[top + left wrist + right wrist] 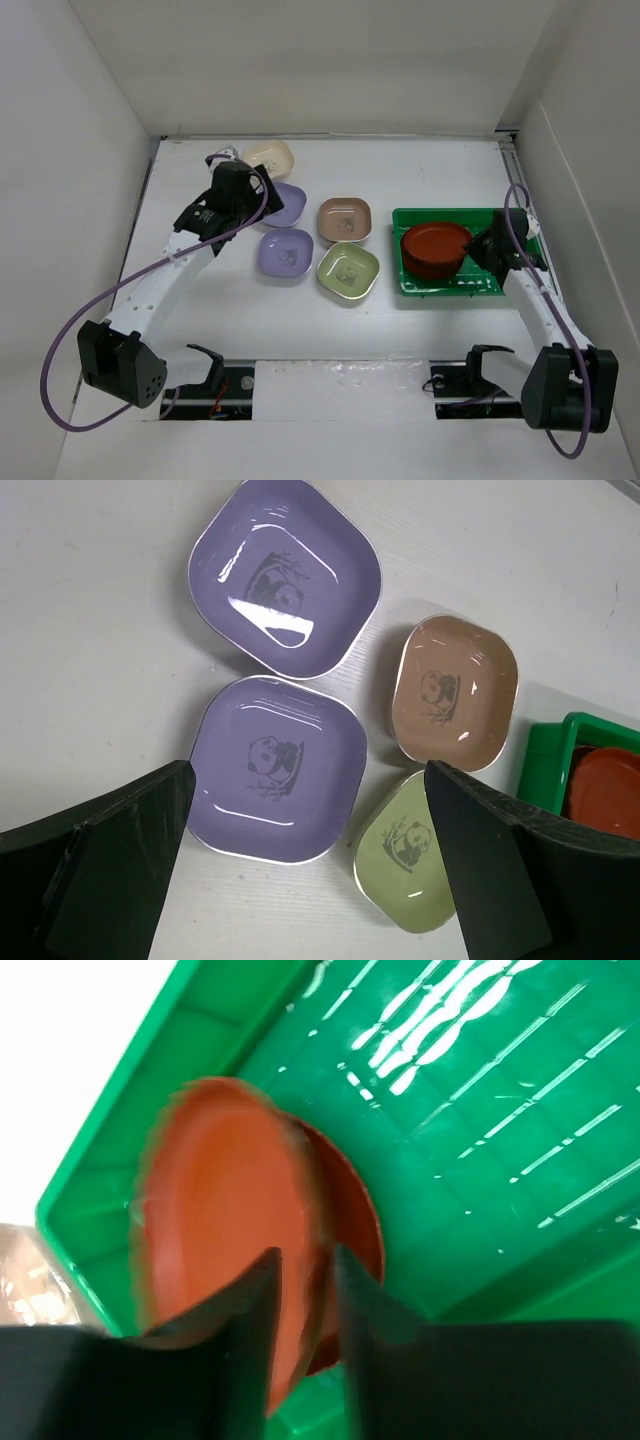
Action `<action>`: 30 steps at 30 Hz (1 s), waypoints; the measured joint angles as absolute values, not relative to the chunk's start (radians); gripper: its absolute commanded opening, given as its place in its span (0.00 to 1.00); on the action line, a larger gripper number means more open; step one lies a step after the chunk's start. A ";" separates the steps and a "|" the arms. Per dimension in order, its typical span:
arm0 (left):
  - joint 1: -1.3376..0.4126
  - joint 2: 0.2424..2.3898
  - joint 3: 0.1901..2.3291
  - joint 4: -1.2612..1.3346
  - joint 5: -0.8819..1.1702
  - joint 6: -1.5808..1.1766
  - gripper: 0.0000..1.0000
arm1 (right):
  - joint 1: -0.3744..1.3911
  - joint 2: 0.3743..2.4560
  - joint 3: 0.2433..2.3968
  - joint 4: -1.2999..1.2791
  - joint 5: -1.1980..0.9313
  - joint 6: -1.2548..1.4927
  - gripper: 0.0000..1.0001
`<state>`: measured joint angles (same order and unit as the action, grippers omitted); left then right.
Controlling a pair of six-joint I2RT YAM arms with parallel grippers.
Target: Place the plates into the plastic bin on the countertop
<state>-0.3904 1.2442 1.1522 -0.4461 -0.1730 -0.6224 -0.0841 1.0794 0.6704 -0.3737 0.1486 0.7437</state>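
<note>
Right gripper (478, 247) sits at the plastic bin (420, 213) beside two stacked red-orange plates (435, 248); grip unclear from above. Five remain on the countertop (430, 170): cream plate (272, 156), two lavender plates (285, 252), tan-pink plate (345, 219), olive plate (348, 271). The left gripper (255, 188) partly hides the far lavender one. Left wrist: jaws wide apart, empty; cream plate out of frame, bin cut off. Right wrist, blurred: fingers (255, 1290) open around the rim of the tilted upper red-orange plate (220, 1190), letting it go; I judge two of seven nearly done.
</note>
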 measured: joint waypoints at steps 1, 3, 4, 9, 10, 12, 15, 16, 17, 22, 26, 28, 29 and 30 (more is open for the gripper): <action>-0.390 1.244 1.152 -0.447 -0.176 -0.622 1.00 | -0.084 1.079 0.670 -0.370 0.138 0.742 0.48; -0.390 1.244 1.152 -0.447 -0.182 -0.622 1.00 | -0.073 1.067 0.670 -0.367 0.122 0.744 0.82; -0.390 1.244 1.152 -0.447 -0.188 -0.623 1.00 | -0.064 1.055 0.670 -0.368 0.118 0.739 0.88; -0.390 1.245 1.152 -0.470 -0.226 -0.644 1.00 | -0.014 0.966 0.674 -0.393 0.127 0.738 1.00; -0.390 1.245 1.152 -0.475 -0.232 -0.651 1.00 | -0.009 0.949 0.680 -0.410 0.131 0.739 1.00; -0.390 1.245 1.151 -0.484 -0.250 -0.669 1.00 | 0.002 0.908 0.691 -0.432 0.137 0.738 1.00; -0.390 1.243 1.121 -0.482 -0.285 -0.710 1.00 | 0.064 0.848 0.722 -0.442 0.114 0.732 1.00; -0.389 1.243 1.107 -0.486 -0.294 -0.725 1.00 | 0.102 0.841 0.741 -0.444 0.100 0.727 1.00; -0.385 1.243 1.093 -0.493 -0.301 -0.739 1.00 | 0.154 0.844 0.770 -0.444 0.093 0.724 1.00; -0.350 1.252 1.060 -0.542 -0.336 -0.794 1.00 | 0.483 1.061 0.995 -0.433 0.121 0.684 0.98; -0.338 1.274 1.081 -0.607 -0.394 -0.836 1.00 | 0.685 1.305 1.114 -0.426 0.142 0.649 0.90; -0.335 1.277 1.098 -0.636 -0.418 -0.841 1.00 | 0.762 1.399 1.125 -0.432 0.170 0.635 0.85; -0.329 1.277 1.109 -0.649 -0.424 -0.834 1.00 | 0.797 1.439 1.126 -0.441 0.188 0.626 0.83; -0.320 1.275 1.121 -0.658 -0.427 -0.824 1.00 | 0.831 1.474 1.126 -0.450 0.202 0.617 0.81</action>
